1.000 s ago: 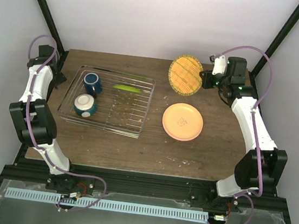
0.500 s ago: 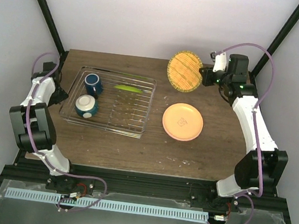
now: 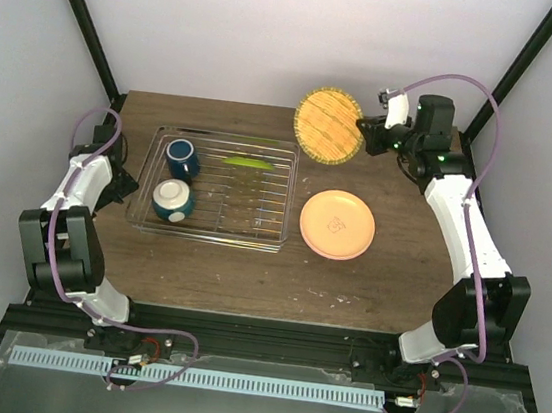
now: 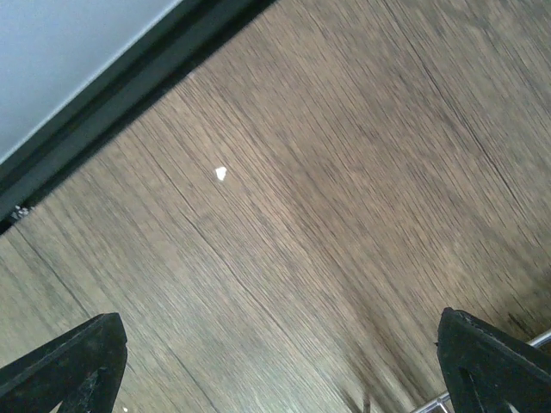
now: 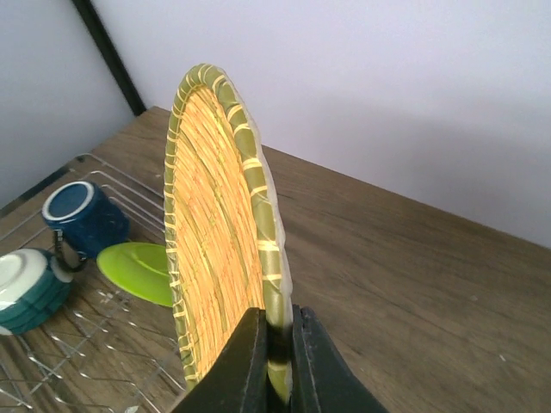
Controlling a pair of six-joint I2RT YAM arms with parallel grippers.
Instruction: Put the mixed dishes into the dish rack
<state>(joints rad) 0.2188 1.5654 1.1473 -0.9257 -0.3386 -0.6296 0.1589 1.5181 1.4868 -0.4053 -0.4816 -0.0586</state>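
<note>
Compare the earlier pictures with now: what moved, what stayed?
The right arm carried the striped yellow plate leftward toward the dish rack, its jaws clamped on the rim throughout. The rack slid right with the mug, bowl and green plate aboard. The left arm pulled back toward the near edge. The pink plate stayed put.

Woven plate [image 5: 215,232], lower rim behind right gripper [image 5: 277,320]

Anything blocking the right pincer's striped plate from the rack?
Nothing visible. The striped plate hangs just past the dish rack at its far right corner; the rack's right end is bare, with lime-green plate, mug and bowl further left.
</note>
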